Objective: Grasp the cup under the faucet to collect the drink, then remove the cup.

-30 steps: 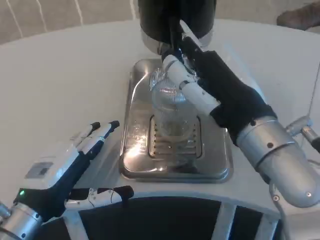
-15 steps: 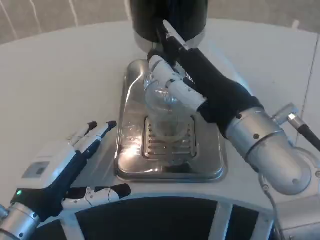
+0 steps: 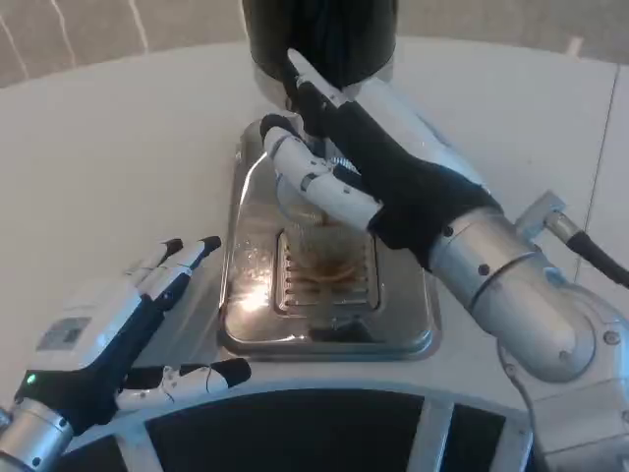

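Right hand (image 3: 369,167) at faucet above clear plastic cup (image 3: 313,221), which stands on slotted steel drip tray (image 3: 324,329), below black dispenser (image 3: 319,39). Keep right hand at faucet while cup stands under it. Left hand (image 3: 123,334) spread, holding nothing, raised beside tray.

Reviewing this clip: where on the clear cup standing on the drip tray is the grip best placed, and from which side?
Around the side wall of the clear cup, coming in from the robot's right. The cup stands upright on the grate of the drip tray, with the black dispenser above blocking a top approach. Wrapping the round wall likely keeps its mouth open and level.
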`<state>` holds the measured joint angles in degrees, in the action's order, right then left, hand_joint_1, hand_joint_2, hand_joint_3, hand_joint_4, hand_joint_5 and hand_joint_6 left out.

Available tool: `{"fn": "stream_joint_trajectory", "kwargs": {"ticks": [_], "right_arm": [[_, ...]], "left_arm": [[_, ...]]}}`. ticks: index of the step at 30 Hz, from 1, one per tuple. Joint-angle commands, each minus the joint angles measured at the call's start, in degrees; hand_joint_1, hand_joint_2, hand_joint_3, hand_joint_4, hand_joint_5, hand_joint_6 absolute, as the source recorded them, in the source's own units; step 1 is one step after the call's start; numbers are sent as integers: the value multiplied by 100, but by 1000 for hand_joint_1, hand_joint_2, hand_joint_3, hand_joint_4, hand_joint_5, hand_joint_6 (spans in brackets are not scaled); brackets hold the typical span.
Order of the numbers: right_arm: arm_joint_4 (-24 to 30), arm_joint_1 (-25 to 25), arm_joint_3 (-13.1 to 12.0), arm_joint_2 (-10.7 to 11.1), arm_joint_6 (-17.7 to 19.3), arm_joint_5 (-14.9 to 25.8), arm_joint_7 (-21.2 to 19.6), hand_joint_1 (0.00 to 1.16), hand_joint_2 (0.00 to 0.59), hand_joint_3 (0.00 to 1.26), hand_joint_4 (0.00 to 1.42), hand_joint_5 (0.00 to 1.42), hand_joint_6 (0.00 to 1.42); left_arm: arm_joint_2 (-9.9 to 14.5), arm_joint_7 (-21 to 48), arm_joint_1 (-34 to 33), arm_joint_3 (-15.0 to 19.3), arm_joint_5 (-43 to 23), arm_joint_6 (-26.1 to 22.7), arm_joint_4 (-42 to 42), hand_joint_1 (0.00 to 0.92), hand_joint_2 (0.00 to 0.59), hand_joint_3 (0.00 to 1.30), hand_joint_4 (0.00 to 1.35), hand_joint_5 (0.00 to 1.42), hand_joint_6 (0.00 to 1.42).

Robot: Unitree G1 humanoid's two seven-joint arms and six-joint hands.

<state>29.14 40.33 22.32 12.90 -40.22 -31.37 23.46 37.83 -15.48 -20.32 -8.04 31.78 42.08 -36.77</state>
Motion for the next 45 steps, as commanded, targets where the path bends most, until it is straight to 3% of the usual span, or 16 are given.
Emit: {"fn": "stream_joint_trajectory", "kwargs": {"ticks": [1, 9, 20, 32, 45], "right_arm": [[-13, -10, 464, 65, 12, 28, 459, 0, 534, 0, 0, 0, 0], [143, -93, 459, 96, -105, -98, 509, 0, 530, 0, 0, 0, 0], [288, -236, 416, 96, -249, -195, 511, 0, 537, 0, 0, 0, 0], [465, -321, 400, 166, -339, -236, 561, 0, 537, 0, 0, 0, 0], [698, -424, 367, 205, -415, -368, 669, 0, 553, 0, 0, 0, 0]], "left_arm": [[0, 178, 61, 37, -186, 39, -110, 126, 65, 76, 0, 31, 91], [-305, 590, 45, 298, -1022, -16, -113, 112, 21, 0, 0, 86, 158], [-655, 465, -207, 643, -1153, -19, 318, 136, 27, 0, 0, 131, 213], [-1018, 674, -659, 492, -1093, -89, -20, 184, 33, 0, 0, 161, 246], [-1227, 633, -1019, 321, -1017, -47, -420, 201, 35, 0, 0, 178, 267]]}}
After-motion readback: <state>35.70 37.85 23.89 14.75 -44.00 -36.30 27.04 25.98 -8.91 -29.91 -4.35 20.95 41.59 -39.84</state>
